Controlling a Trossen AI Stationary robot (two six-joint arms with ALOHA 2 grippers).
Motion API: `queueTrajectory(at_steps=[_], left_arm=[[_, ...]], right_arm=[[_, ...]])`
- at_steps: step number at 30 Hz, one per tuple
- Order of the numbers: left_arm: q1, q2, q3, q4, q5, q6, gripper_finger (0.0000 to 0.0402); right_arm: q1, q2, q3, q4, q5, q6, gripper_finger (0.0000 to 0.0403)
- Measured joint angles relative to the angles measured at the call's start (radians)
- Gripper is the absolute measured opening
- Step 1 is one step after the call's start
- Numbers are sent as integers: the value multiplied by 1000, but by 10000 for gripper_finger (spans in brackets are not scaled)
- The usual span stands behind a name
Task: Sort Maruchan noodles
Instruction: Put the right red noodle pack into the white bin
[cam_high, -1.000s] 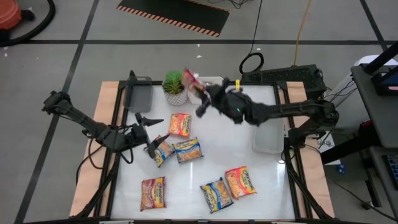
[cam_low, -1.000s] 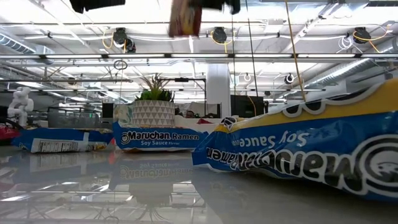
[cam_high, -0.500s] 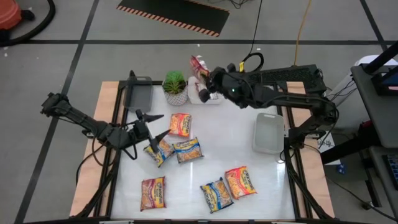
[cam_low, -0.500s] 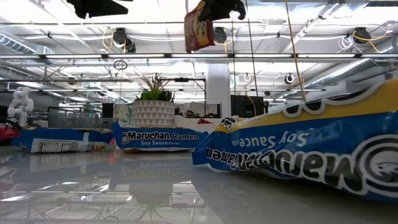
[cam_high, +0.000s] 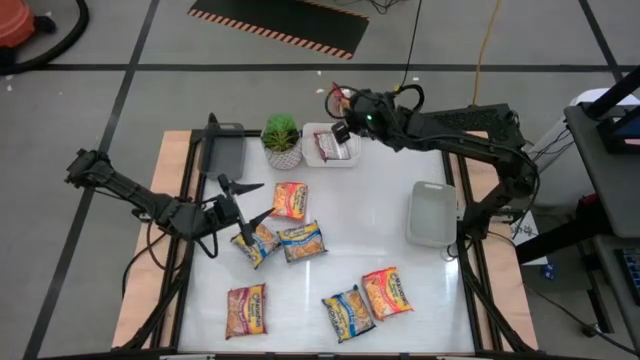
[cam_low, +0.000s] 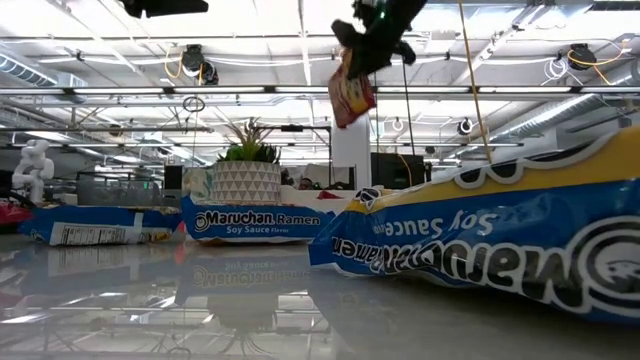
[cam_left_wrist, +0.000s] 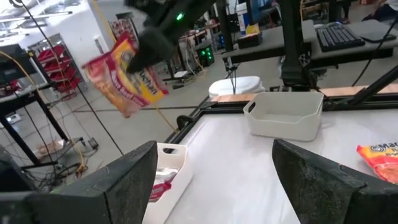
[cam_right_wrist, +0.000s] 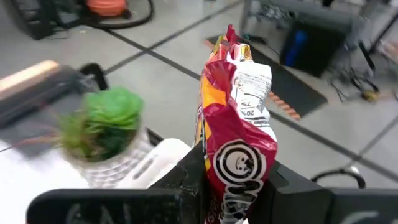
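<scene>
Several yellow-orange Maruchan noodles packets lie flat on the white table, among them two (cam_high: 258, 240) (cam_high: 302, 240) at centre left. My right gripper (cam_high: 343, 112) is over the table's far edge, beside the white tray (cam_high: 318, 133), shut on a red-trimmed packet (cam_right_wrist: 239, 130). Another red packet (cam_high: 332, 147) lies in that tray. My left gripper (cam_high: 250, 205) hovers open above the centre-left packets, with nothing between its fingers (cam_left_wrist: 124, 180). My right gripper pinches the red-trimmed packet between its two fingers at one end (cam_right_wrist: 231, 186), the fingers slanting down toward the far edge. The packet is lifted clear; in the low view it hangs tilted (cam_low: 350, 92) below the fingers.
A small potted green plant (cam_high: 282, 137) stands left of the white tray, and a grey tray (cam_high: 222, 152) sits at the far left. A pale tray (cam_high: 432, 212) lies at the right. More packets (cam_high: 247, 310) (cam_high: 348, 312) (cam_high: 387, 292) lie near the front edge.
My right gripper has carried the red-trimmed packet toward the table's far edge and a little to the right, from beside the plant to past the white tray, turning as it went. The packet stays lifted clear and now hangs lower.
</scene>
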Motion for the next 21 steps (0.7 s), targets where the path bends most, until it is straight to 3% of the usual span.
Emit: queueTrajectory(at_steps=[8,21], left_arm=[[0,-1,0,-2,2,14,321],[0,-1,1,-4,6,19,321]], right_arm=[[-67,98,-23,-76,-57,172,59],[-64,158,-23,-182,-140,353,60]])
